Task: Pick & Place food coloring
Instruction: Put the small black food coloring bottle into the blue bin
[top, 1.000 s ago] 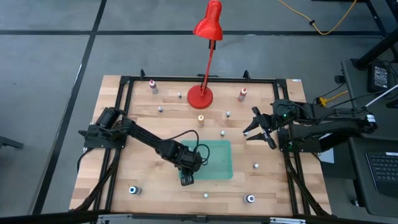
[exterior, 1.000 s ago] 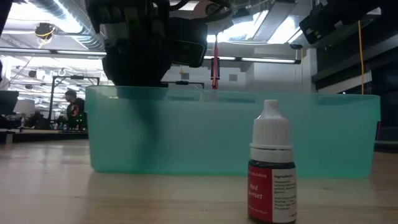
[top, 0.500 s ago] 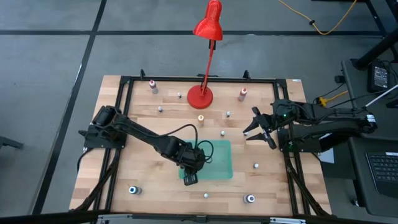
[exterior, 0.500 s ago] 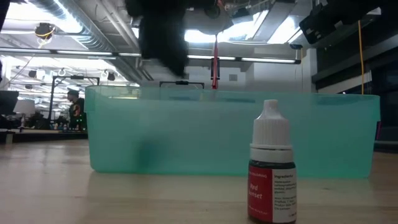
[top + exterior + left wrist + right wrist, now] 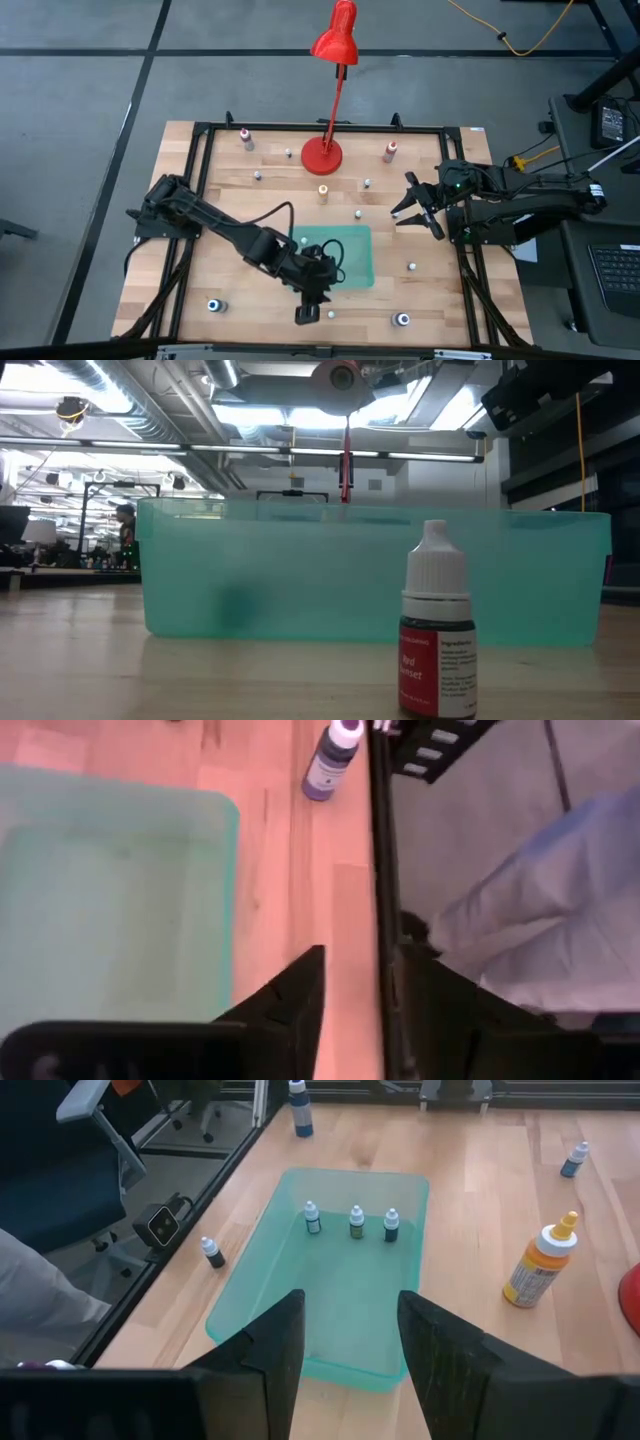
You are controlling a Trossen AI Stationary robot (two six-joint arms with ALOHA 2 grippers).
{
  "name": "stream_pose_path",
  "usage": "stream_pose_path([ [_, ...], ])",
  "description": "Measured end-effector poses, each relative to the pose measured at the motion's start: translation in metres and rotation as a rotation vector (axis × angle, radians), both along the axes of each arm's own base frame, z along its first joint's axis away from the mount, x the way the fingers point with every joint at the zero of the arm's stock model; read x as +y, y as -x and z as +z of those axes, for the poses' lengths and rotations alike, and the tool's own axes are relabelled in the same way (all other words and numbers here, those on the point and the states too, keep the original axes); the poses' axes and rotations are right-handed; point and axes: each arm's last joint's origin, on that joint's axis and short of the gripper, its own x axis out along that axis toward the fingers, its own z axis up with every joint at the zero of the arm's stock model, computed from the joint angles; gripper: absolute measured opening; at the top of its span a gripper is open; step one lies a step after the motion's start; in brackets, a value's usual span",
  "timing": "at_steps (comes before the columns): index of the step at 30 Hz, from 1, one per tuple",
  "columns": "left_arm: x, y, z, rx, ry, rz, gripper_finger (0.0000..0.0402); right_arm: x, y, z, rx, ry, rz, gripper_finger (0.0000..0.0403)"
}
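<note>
Hanging at lower centre of the high view, the left tool (image 5: 307, 314) sits partly open and empty just off the green tray's (image 5: 355, 240) edge, probably lining up on the small food coloring bottle (image 5: 331, 314) beside it. Three bottles (image 5: 351, 1222) already stand inside the tray, the rest dot the counter (image 5: 230, 195), and the right tool (image 5: 412, 212) waits half open and empty at centre right.

Grey floor (image 5: 90, 90) all around, crossed by dark seam lines. Wooden table (image 5: 230, 200) at the centre, ringed by a black metal frame (image 5: 200, 135). Red desk lamp (image 5: 335, 40) standing near the table's far edge. Yellow cable (image 5: 520, 40) looping over the floor beyond the far right corner. Dark workstation with a keyboard (image 5: 612, 270) off the right edge. Ceiling with exposed ducts (image 5: 110, 400) and bright strip lights (image 5: 430, 457) in the low view; a person (image 5: 125, 525) far back at the left. An office chair (image 5: 90, 1120) past the table's edge.
</note>
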Motion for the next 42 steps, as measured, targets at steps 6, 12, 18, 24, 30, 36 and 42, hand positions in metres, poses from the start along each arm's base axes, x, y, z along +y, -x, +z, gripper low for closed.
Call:
stream_pose_path([
  [6,-0.011,-0.003,0.008,-0.109,0.044,0.023,0.0116,0.0,0.0,0.0,-0.009,0.022,0.012,0.0163],
  [12,-0.018,-0.009,-0.01,-0.091,-0.042,-0.002,0.0116,0.0,0.0,0.0,-0.019,0.046,0.025,0.0163],
  [18,-0.028,-0.021,-0.046,-0.024,-0.104,-0.057,0.0121,0.0,0.0,0.0,-0.019,0.044,0.023,0.0163],
  [24,-0.042,-0.031,-0.075,0.029,-0.036,-0.128,0.015,0.0,0.0,0.0,-0.012,0.026,0.014,0.0163],
  [30,-0.057,-0.026,-0.089,0.045,-0.08,-0.207,0.0194,0.0,0.0,-0.001,-0.003,0.026,0.014,0.0163],
  [36,-0.066,-0.022,-0.105,0.071,-0.174,-0.208,0.0223,0.0,0.001,-0.001,0.005,0.019,0.01,0.0163],
  [42,-0.068,-0.025,-0.12,0.087,-0.21,-0.193,0.0227,0.0,0.001,-0.002,0.025,0.012,0.007,0.0163],
])
